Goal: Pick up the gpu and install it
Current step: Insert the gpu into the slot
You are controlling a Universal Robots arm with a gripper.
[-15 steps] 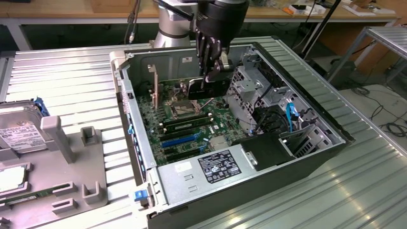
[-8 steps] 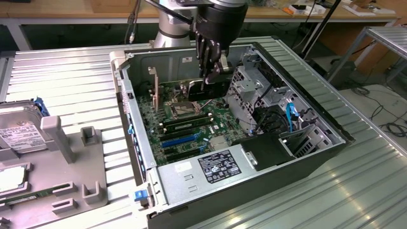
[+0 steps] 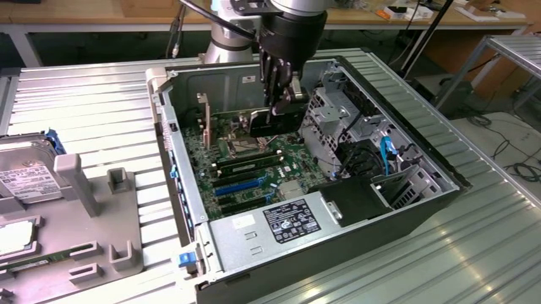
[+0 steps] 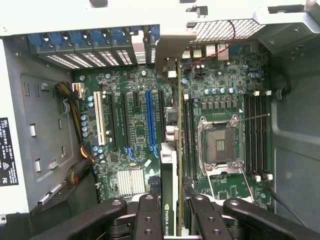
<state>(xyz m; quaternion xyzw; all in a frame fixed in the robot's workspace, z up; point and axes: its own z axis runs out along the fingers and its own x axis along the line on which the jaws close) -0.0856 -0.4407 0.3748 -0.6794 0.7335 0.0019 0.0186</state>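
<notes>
So pickup is sorted: my pincer (image 4: 172,212) is clamped on the gpu (image 4: 171,165), fingers (image 4: 148,215) pinching its top edge, card hanging edge-down inside the open PC case (image 3: 439,171). Install isn't done though; from what I can see it's above the motherboard (image 4: 130,125), not seated in any slot yet. The blue slot (image 4: 150,120) sits just beside it. The card looks thin and flat, dark face with green lettering, pale metal bracket (image 4: 167,62) at the far end.

The hand (image 3: 283,104) covers the gpu's (image 3: 275,122) upper edge; its bracket end is indistinct.
</notes>
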